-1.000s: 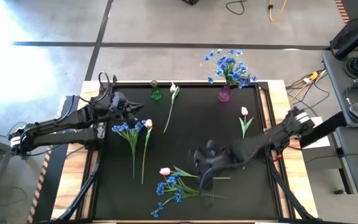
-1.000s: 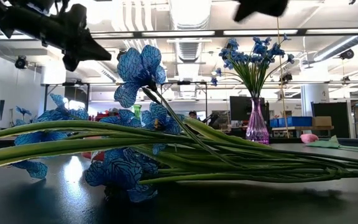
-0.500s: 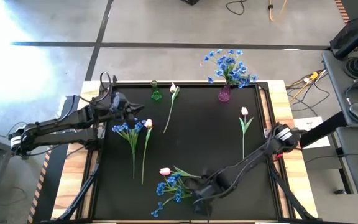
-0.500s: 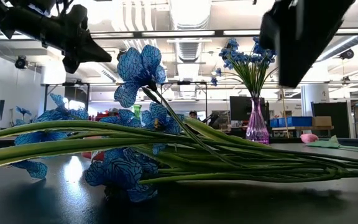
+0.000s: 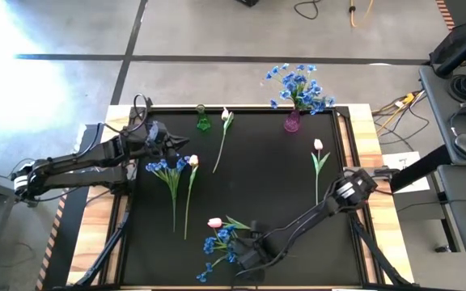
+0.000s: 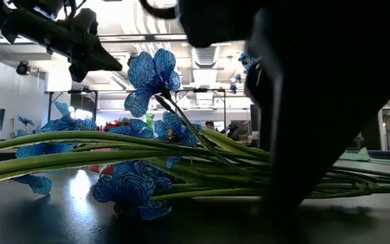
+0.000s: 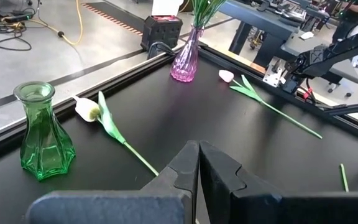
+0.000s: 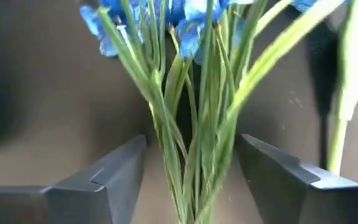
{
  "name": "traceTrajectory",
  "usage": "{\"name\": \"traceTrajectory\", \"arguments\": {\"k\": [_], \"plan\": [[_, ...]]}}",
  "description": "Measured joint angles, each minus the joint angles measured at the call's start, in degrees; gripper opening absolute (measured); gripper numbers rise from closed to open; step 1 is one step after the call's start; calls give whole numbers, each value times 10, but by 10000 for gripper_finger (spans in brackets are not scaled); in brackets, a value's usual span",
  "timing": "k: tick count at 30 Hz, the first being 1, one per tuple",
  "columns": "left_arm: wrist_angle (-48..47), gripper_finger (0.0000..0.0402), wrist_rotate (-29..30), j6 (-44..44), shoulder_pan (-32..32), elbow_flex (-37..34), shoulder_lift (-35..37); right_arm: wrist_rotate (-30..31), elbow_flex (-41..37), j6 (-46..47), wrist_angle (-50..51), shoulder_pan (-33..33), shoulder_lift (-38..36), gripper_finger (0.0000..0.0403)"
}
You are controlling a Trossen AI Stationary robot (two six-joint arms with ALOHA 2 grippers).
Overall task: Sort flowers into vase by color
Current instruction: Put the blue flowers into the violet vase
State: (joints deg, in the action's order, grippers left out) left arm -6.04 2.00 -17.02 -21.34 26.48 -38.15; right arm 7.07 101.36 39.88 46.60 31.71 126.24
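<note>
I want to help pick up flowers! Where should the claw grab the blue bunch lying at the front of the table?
Grab the bundled green stems, not the soft blue blossoms. The bunch lies flat, so come straight down from above, as the open right claw does, one finger on each side.

I see the black table [image 5: 249, 174] carrying a green vase [image 5: 203, 120] and purple vase [image 5: 292, 122] along its top edge, tulips scattered mid-frame, and blue flower bunches [image 5: 221, 242] lying bottom centre and left.
</note>
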Motion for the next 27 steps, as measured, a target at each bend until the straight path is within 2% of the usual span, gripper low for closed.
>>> {"name": "traceTrajectory", "arguments": {"k": [5, 9, 12, 14, 21, 24, 27], "plan": [[-9, 0, 0, 0, 0, 0, 0, -23, 28, 0, 6, -6, 19, 168], [-15, 0, -1, 0, 0, 0, 0, -46, 46, -2, 14, -14, 20, 90], [-15, 0, 0, 15, 0, 0, 1, -48, 70, -6, 57, -23, 9, 29], [-14, 0, 0, 29, 0, 0, 5, -34, 88, -8, 67, -35, -7, 20], [-15, 0, 25, 39, -3, 24, 28, 62, 116, -5, 134, -87, -78, 15], [-21, 0, 58, 93, -5, 61, 32, 138, 116, 6, 176, -113, -138, 15], [-40, 0, 82, 153, -17, 115, 28, 252, 115, 20, 201, -139, -201, 14]]}}
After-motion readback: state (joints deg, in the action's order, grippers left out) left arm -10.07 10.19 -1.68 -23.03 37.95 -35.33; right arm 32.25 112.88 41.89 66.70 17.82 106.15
